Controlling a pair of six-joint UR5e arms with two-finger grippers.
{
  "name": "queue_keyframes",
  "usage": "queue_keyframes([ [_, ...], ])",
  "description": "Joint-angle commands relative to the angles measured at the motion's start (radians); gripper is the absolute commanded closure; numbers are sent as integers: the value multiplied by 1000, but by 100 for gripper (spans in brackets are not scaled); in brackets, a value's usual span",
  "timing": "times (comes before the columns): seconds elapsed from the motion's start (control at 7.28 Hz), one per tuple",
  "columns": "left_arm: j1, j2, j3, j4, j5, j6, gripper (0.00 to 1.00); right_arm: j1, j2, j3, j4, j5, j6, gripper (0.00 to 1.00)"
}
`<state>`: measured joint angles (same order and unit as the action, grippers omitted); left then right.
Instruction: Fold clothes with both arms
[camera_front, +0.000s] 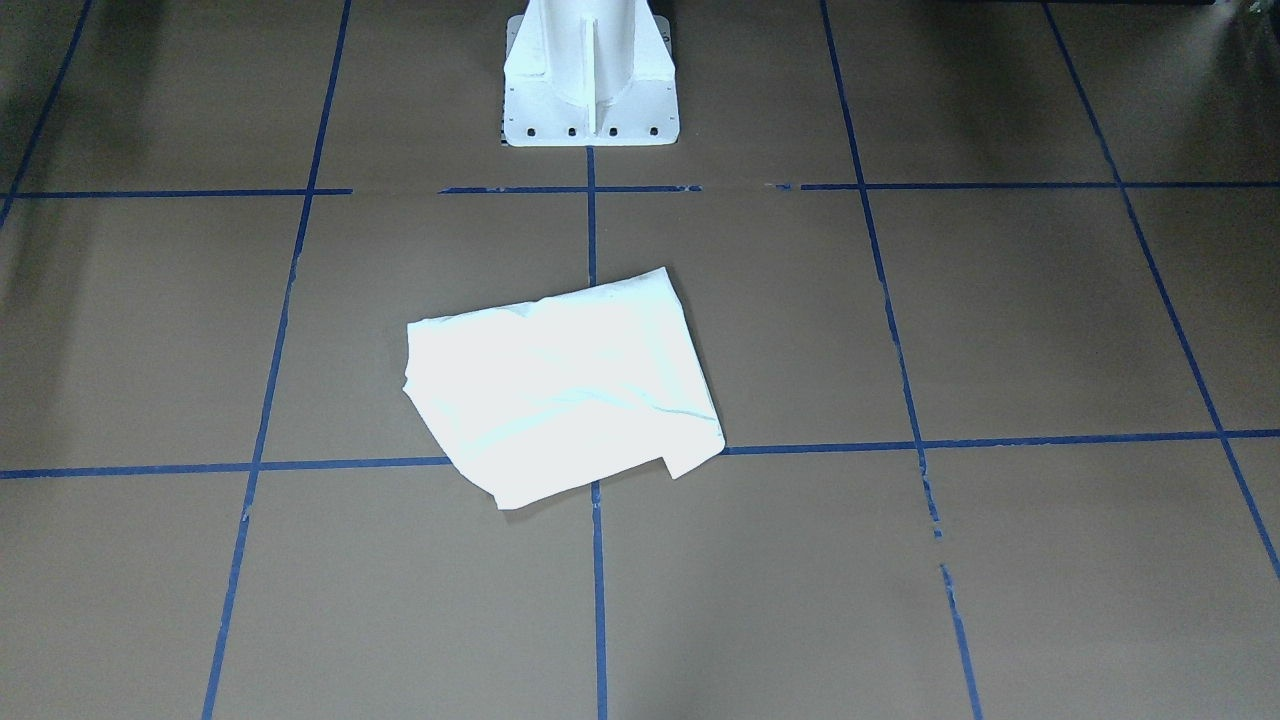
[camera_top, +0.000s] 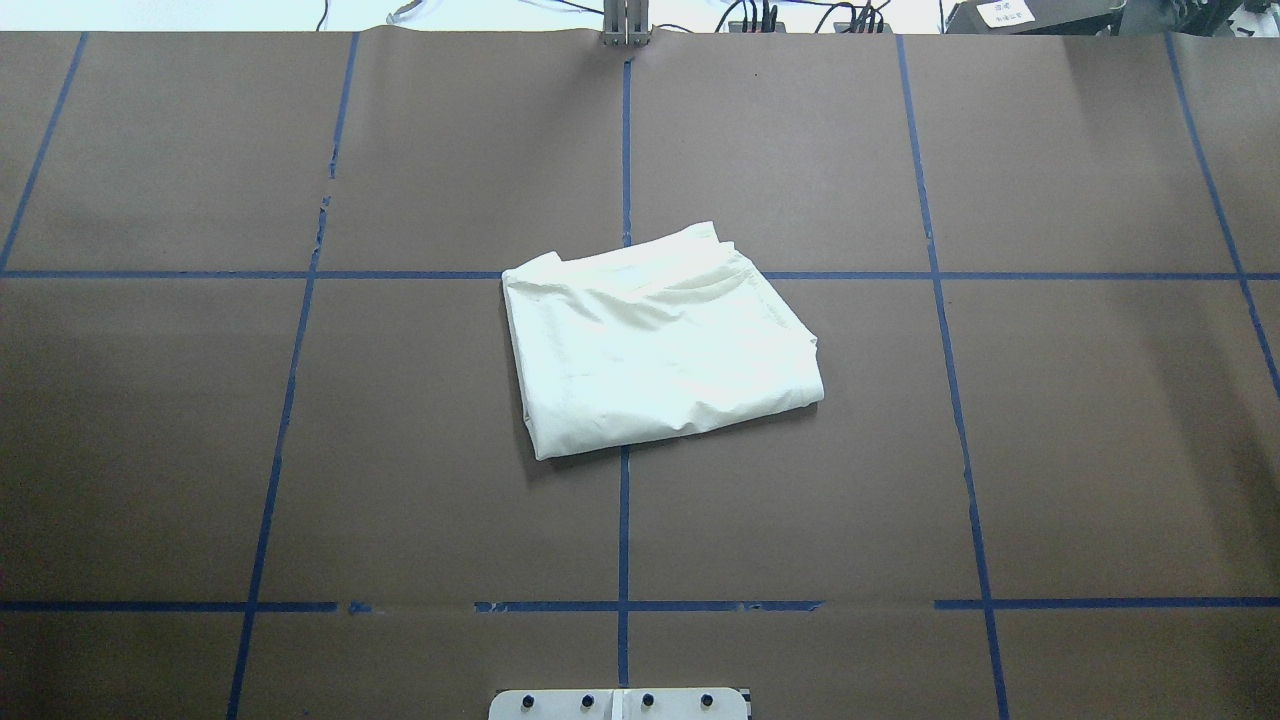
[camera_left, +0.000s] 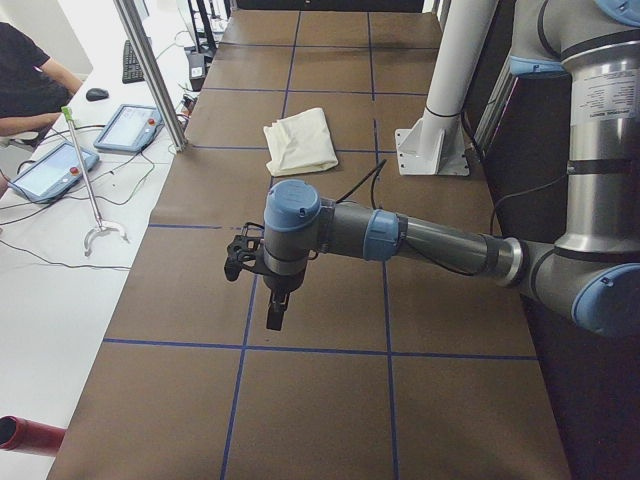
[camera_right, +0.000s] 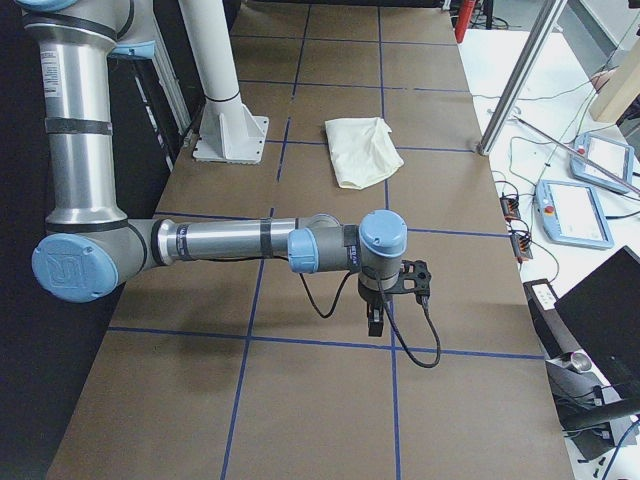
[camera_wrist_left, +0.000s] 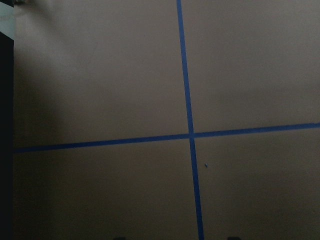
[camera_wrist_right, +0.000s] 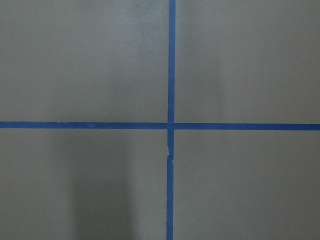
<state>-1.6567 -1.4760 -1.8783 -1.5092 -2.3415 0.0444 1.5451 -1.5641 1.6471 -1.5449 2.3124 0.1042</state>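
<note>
Broadly, a brown surface (camera_top: 1100, 450) fills every view, ruled into big squares by blue tape (camera_top: 625, 520). The left arm (camera_left: 440, 245) reaches out level over the end of the surface on the robot's left, and the right arm (camera_right: 220, 242) does the same at the opposite end. Each wrist points straight down above a tape crossing, well apart from the shirt. The left arm's jaws and the right arm's jaws show only in the two side views, as dark tips hanging clear of the surface, and the left pair is open, but I cannot tell whether the right pair is open or closed. Between the arms stands a white pedestal (camera_front: 590, 70), bolted down at the robot's edge.

The shirt (camera_top: 660, 345) lies in the middle of the surface, folded into a rough rectangle with its plain cream side up, covering the crossing of the centre tape line and a cross line. Its long axis runs side to side, tilted so the end on the robot's right sits slightly farther from the pedestal.

Two tablets (camera_left: 128, 127) lie on a white desk beside the surface. A label (camera_left: 607, 98) on the left arm's upright tube carries print too small to read.
</note>
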Motion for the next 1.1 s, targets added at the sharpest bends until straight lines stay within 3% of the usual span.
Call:
queue_keyframes([
  [0.0,0,9,13,-14,-56,-1,0,0,-26,14,2,33,2,0],
  [0.27,2,23,50,-19,-50,-1,0,-3,-27,5,37,30,-9,0],
  [0.55,2,6,146,-168,-48,-4,0,-11,-27,-1,65,35,-6,0],
  [0.96,2,2,145,-174,-42,-3,0,-11,-19,26,66,47,2,0],
])
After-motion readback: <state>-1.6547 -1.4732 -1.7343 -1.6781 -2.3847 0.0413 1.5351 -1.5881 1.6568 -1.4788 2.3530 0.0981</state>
